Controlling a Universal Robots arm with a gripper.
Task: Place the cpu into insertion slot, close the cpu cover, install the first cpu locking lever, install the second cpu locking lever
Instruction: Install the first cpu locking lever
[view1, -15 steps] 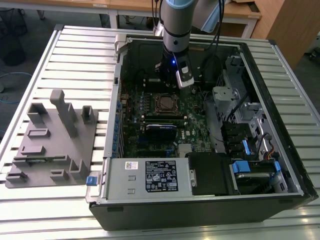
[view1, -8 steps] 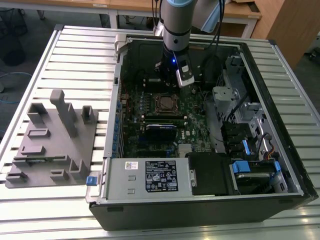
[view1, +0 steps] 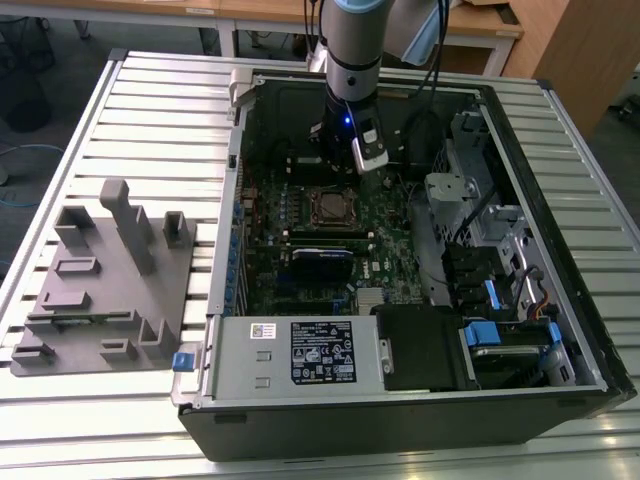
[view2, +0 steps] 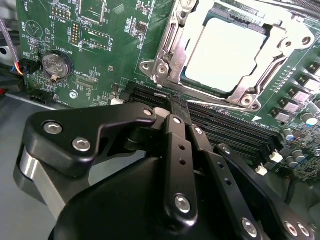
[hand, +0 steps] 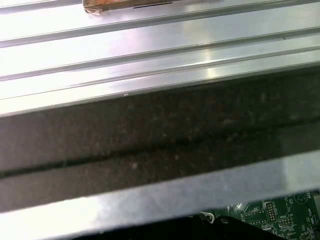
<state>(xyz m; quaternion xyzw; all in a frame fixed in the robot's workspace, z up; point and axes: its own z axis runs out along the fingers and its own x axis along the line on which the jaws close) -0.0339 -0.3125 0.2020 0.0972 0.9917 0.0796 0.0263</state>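
Note:
The cpu (view2: 225, 50), a pale silver square, lies in the insertion slot (view1: 330, 207) near the middle of the green motherboard. The cpu cover (view2: 169, 42), a silver metal frame, lies flat around the chip's face. Thin metal levers run along the frame's edges; I cannot tell whether they are latched. In the exterior view my gripper (view1: 338, 165) hangs inside the open computer case, just behind the slot. The second wrist view shows its black fingers (view2: 175, 125) pressed together and shut on nothing, a short way from the cover's near corner.
A grey labelled power supply box (view1: 300, 350) fills the case's front. Drive bays with blue tabs (view1: 500, 300) stand on the exterior view's right. A grey fixture block (view1: 100, 280) sits on the slatted table at the left. Black memory slots (view2: 235, 127) and a coin battery (view2: 54, 65) flank the socket.

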